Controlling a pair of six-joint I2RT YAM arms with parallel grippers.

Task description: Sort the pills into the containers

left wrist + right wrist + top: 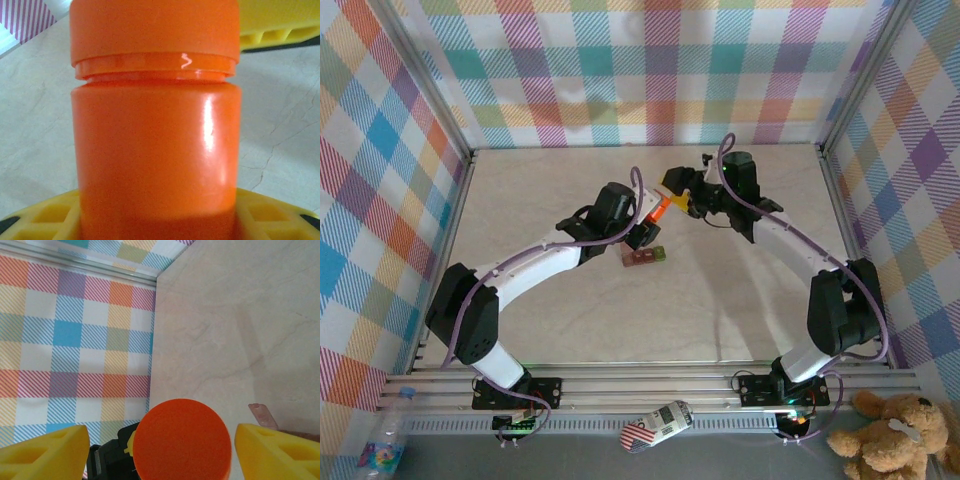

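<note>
The orange bottle [155, 150] is cropped below; the containers' [646, 257] compartments blur together.

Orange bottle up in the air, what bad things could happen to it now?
1. The left gripper alone holds the orange bottle above the table; if that grip slips, it could drop near the containers lying close by.
2. The right gripper has its fingers open either side of the cap, not touching; closing off-centre might knock the bottle crooked.
3. The bottle looks tilted, so whatever is inside might spill once the cap comes off.
</note>
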